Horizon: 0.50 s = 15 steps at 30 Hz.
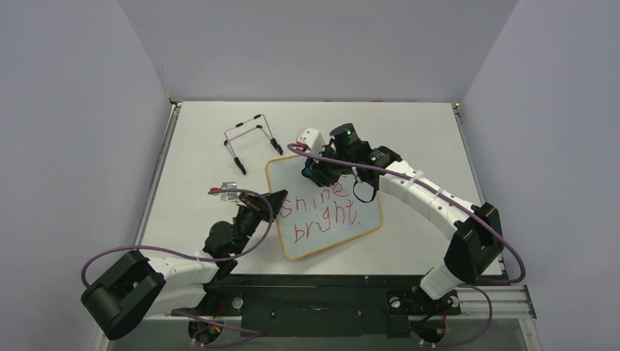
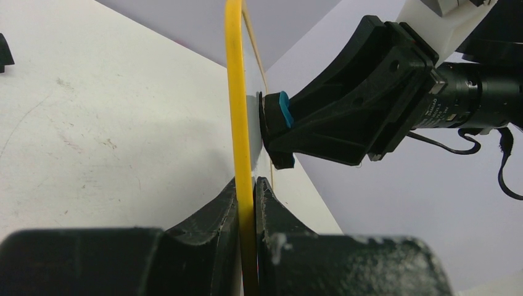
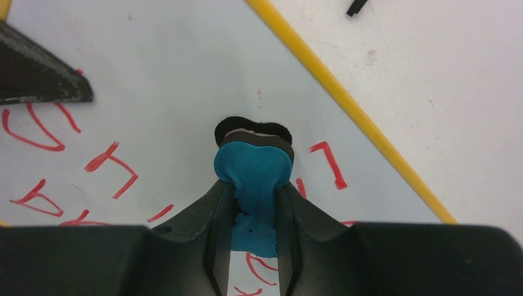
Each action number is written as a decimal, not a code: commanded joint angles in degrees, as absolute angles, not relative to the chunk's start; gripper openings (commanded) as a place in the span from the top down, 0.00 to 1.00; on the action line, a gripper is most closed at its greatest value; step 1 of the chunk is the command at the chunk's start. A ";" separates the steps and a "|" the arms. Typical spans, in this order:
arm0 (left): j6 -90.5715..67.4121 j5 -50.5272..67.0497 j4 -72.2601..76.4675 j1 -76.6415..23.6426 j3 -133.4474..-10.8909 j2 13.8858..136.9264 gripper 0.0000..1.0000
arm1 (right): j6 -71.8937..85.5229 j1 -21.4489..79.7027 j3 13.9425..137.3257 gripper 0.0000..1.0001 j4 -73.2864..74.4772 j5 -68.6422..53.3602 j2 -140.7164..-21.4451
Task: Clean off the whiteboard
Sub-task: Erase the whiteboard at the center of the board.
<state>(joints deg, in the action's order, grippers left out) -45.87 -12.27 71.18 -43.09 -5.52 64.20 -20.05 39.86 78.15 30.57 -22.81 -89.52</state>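
Two grippers work on one whiteboard [image 1: 287, 175], which is held up above the white table [image 1: 424, 139] about midway between the arms, turned a little askew to the table's edges. The left gripper [image 2: 247, 185] is clamped on the board's left edge. Its jaws are drawn in tight on the yellow frame [image 2: 236, 92], one on each side, and the frame runs straight up between them in the left wrist view. That edge is raised off the table, not lying flat.

The right gripper [image 3: 254, 188] reaches over the far part of the board and is closed on a blue eraser [image 3: 253, 166]. The block is squeezed between its jaws and bulges out past their tips. The eraser's black felt pad touches the glossy white face, near the far side of the frame.

Red handwriting [image 1: 322, 216] covers the middle of the board in two lines. The lower one reads "bright." and the upper one, partly hidden under the right gripper, looks like "shine". In the right wrist view, red strokes lie on both sides of the eraser and under the jaws.

A thin wire stand [image 1: 252, 139] with black feet stands on the table beyond the board's far left corner, near it but not touching.
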 commanded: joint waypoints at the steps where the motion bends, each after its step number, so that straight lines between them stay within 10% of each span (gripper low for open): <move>1: -40.16 -7.24 71.97 -43.77 -7.09 64.62 1.00 | -14.37 38.66 79.77 1.00 23.31 -16.30 -88.81; 15: -40.21 -7.13 71.81 -43.78 -7.03 64.13 1.00 | -29.17 36.30 79.78 1.00 36.80 -26.81 -89.95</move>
